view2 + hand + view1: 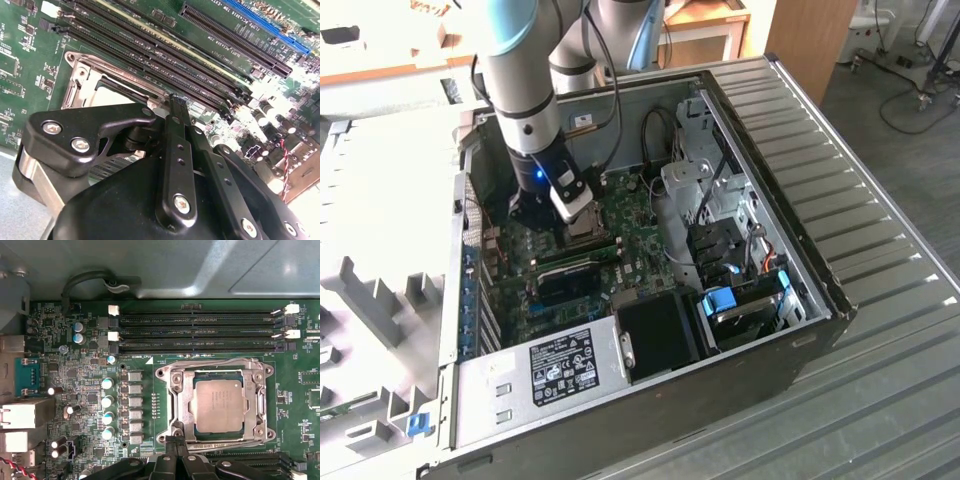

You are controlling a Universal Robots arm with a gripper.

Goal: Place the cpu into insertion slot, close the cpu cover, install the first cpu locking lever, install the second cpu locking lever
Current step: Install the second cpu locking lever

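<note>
In the first wrist view the cpu (pixel 220 405) lies flat, silver top up, in the insertion slot (pixel 165 374) on the green board. The silvery cpu cover (pixel 186 400) lies down around it, and the chip shows through its square cut-out. My gripper (pixel 176 442) is shut, its black fingertips (pixel 177 102) pressed together with nothing visible between them, right at one edge of the insertion slot (pixel 82 85). A thin lever wire (pixel 215 360) runs along the opposite edge; I cannot tell whether it is latched. In the exterior view my gripper (pixel 570 205) hangs inside the open computer case over the socket (pixel 588 230).
Long black memory slots (pixel 200 332) run beside the socket. A row of capacitors (pixel 107 400) and rear port blocks (pixel 25 415) stand nearby. The case holds a power supply (pixel 560 365), a black fan shroud (pixel 660 330), drive bays (pixel 740 290) and loose cables (pixel 665 200).
</note>
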